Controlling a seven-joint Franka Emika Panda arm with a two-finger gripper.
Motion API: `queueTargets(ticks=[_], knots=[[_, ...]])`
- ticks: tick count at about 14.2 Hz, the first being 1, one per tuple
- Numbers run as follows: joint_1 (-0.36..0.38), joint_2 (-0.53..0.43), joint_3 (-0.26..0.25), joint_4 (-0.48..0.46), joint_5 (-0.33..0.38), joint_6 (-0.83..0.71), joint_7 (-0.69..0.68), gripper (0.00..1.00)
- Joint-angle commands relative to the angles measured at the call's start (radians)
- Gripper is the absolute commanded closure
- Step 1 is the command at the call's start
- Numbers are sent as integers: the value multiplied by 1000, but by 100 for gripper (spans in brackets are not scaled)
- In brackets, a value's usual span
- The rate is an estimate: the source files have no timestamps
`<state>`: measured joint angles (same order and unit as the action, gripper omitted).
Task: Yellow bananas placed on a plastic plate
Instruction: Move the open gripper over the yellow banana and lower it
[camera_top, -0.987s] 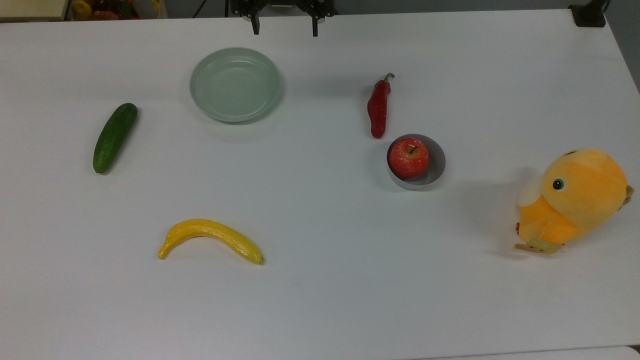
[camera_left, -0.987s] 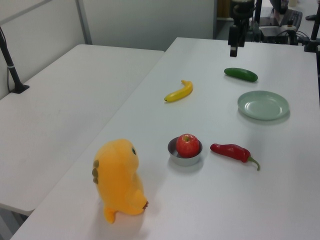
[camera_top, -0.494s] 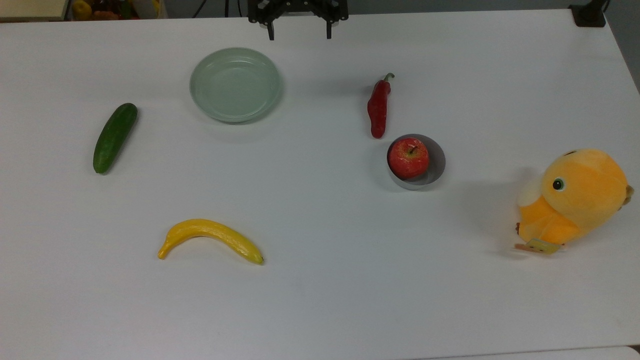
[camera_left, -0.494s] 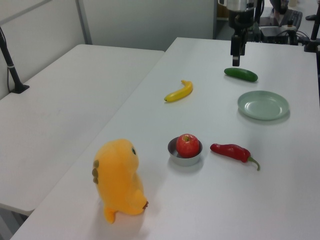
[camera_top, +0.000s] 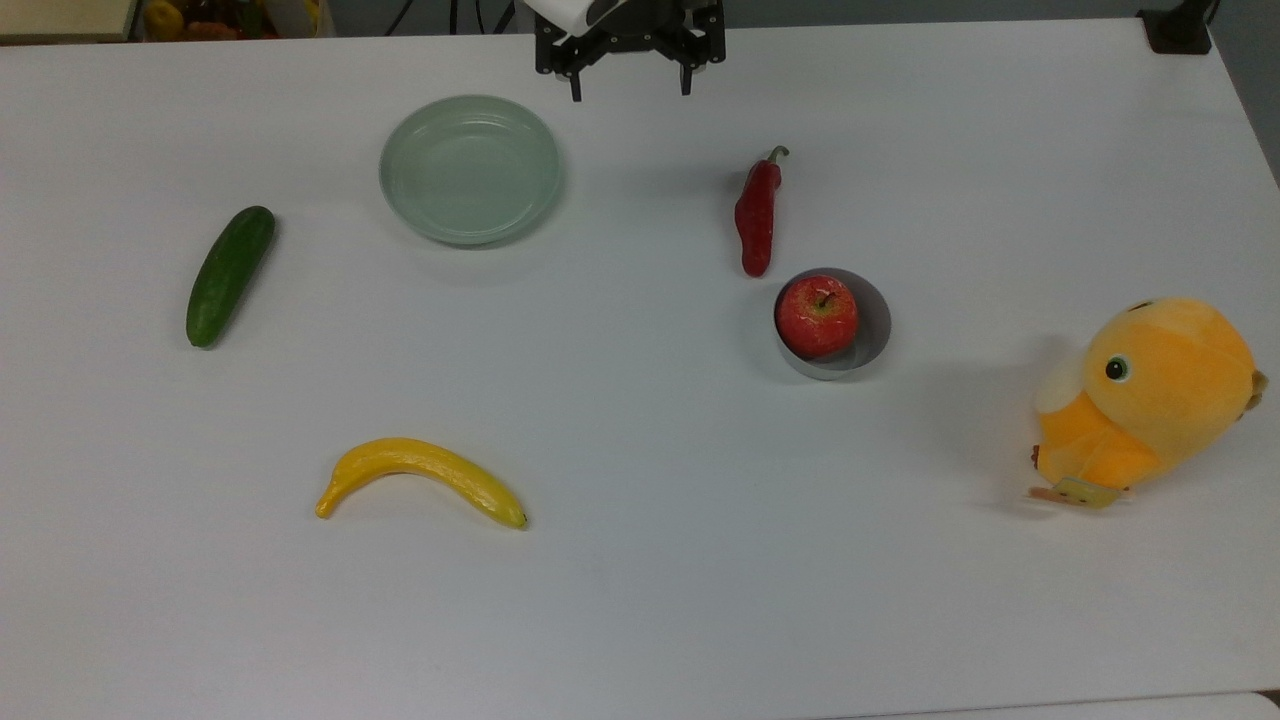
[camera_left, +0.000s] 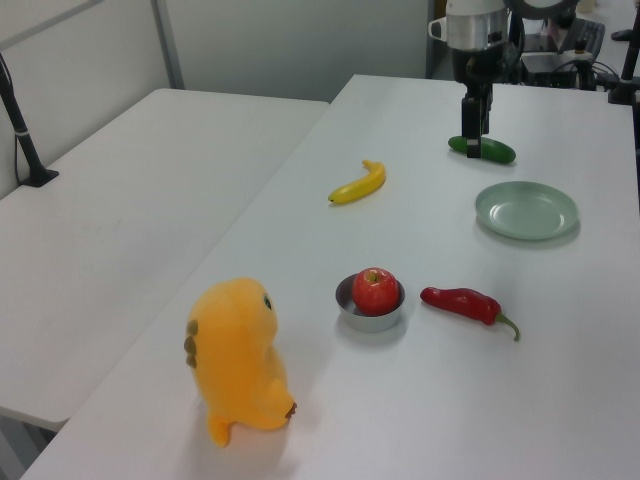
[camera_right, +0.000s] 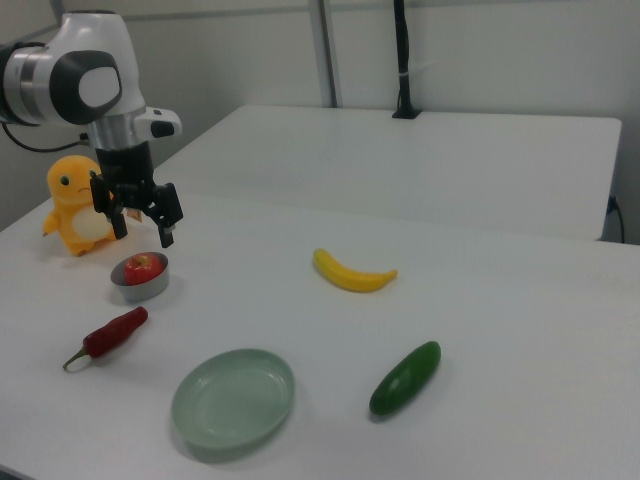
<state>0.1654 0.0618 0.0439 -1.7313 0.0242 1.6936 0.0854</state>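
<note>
The yellow banana (camera_top: 420, 478) (camera_left: 358, 184) (camera_right: 352, 273) lies on the white table, near the top view's lower left. The pale green plastic plate (camera_top: 470, 170) (camera_left: 527, 210) (camera_right: 233, 400) sits with nothing in it toward the top view's upper middle. My gripper (camera_top: 630, 92) (camera_left: 474, 140) (camera_right: 142, 230) hangs in the air just right of the plate in the top view, far from the banana. It is open, fingers wide apart and pointing down, with nothing between them.
A green cucumber (camera_top: 230, 275) (camera_right: 405, 377) lies at the top view's left. A red chili (camera_top: 757, 215) (camera_right: 115, 333) lies beside a grey metal bowl (camera_top: 872, 338) holding a red apple (camera_top: 817, 315). An orange plush toy (camera_top: 1145, 395) stands at the top view's right.
The gripper has come further into the top view, moving down and right from the top edge, and has dropped lower in the left view. No object has moved.
</note>
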Motion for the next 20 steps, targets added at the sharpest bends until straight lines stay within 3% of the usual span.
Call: queueTargets(ticks=[1,3,5,7,11,16,20], knots=[[5,3,-1,-40,10,47,-9,0],[-4,27,-1,-36,11,87,-7,0],[-18,82,-13,-28,11,231,55,0],[-36,154,-15,24,2,371,284,0],[-95,274,-25,171,-1,440,597,0],[-90,456,-122,373,-1,491,987,0],[-110,504,-144,381,0,557,1232,0]])
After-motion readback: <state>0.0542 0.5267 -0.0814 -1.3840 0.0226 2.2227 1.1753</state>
